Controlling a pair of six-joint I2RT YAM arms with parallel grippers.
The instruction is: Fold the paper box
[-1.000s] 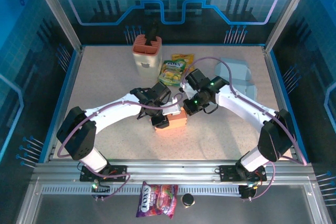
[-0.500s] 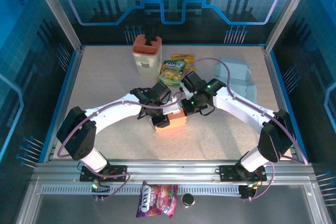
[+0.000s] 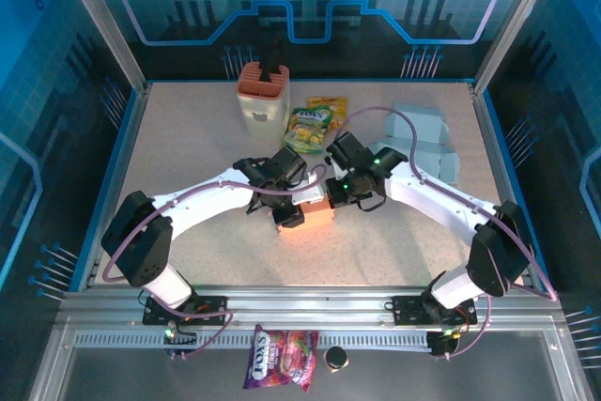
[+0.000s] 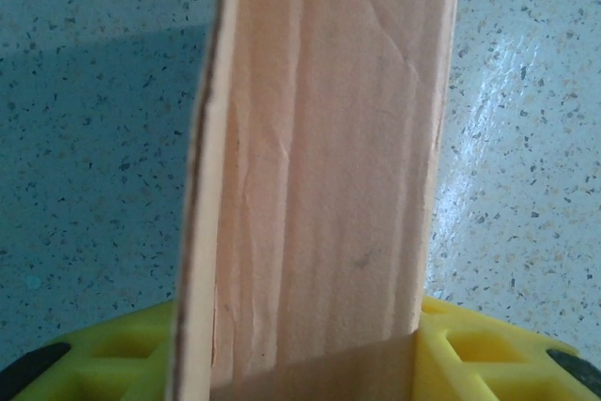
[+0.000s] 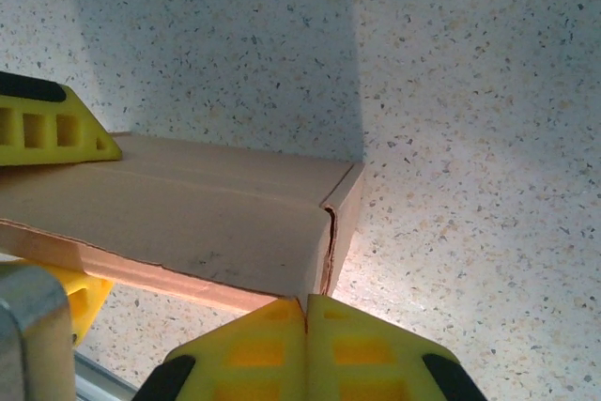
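L hand (image 3: 289, 216) straddles paper box (image 3: 317, 216) to steady it.
R hand (image 5: 305, 312), shut & empty, noses box's corner, prob. to fold a flap.

The middle of the surface (image 3: 188, 147) is crowded. The left arm (image 3: 202, 196) and right arm (image 3: 434, 194) slant in from the near corners and meet at the orange paper box (image 3: 317, 217), barring any pass across the centre. Just beyond the box lie the sweet packets (image 3: 310, 129). An orange holder (image 3: 261, 93) stands at the far edge, and a pale blue carton (image 3: 424, 133) takes up the far right corner. Open room lies along the left side, in the far left corner, and in the near strip between the two arm bases.
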